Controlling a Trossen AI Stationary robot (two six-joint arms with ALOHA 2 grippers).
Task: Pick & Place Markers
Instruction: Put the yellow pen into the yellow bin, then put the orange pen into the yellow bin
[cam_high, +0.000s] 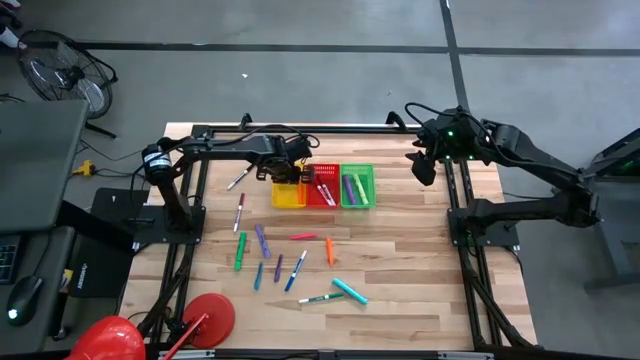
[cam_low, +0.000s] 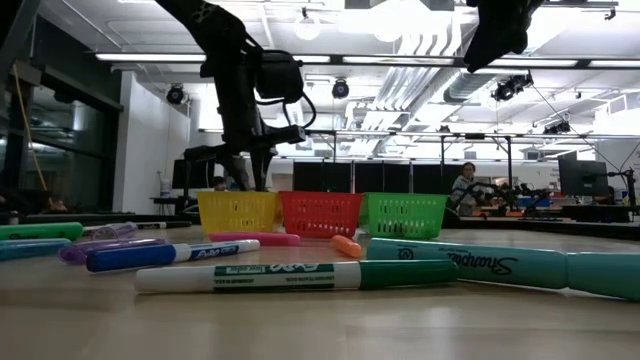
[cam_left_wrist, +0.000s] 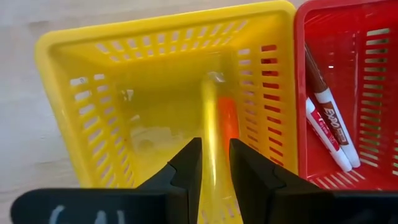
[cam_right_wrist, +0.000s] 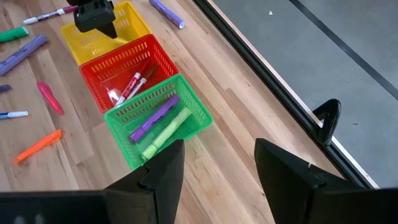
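Observation:
Three mesh baskets stand in a row at the table's far middle: yellow (cam_high: 288, 192), red (cam_high: 322, 188), green (cam_high: 357, 186). My left gripper (cam_left_wrist: 216, 158) points down into the yellow basket (cam_left_wrist: 93, 81), its fingers a narrow gap apart above a yellow marker (cam_left_wrist: 210, 118). That marker lies flat on the basket floor beside an orange marker (cam_left_wrist: 227, 121). A red-and-white and a brown-and-white marker lie in the red basket. Purple and light-green markers (cam_right_wrist: 158, 121) lie in the green one. My right gripper (cam_right_wrist: 217, 149) hangs open, high above the table's far right. My left gripper comes from above, fingers pointing down above the yellow marker. The marker lies below the fingers, touching neither. A sliver of orange shows beside one finger.
Several loose markers (cam_high: 290, 265) lie scattered on the wood near the table's middle, and one (cam_high: 237, 180) to the left of the baskets. A red round object (cam_high: 205, 318) sits at the near left corner. The table's right half is bare wood.

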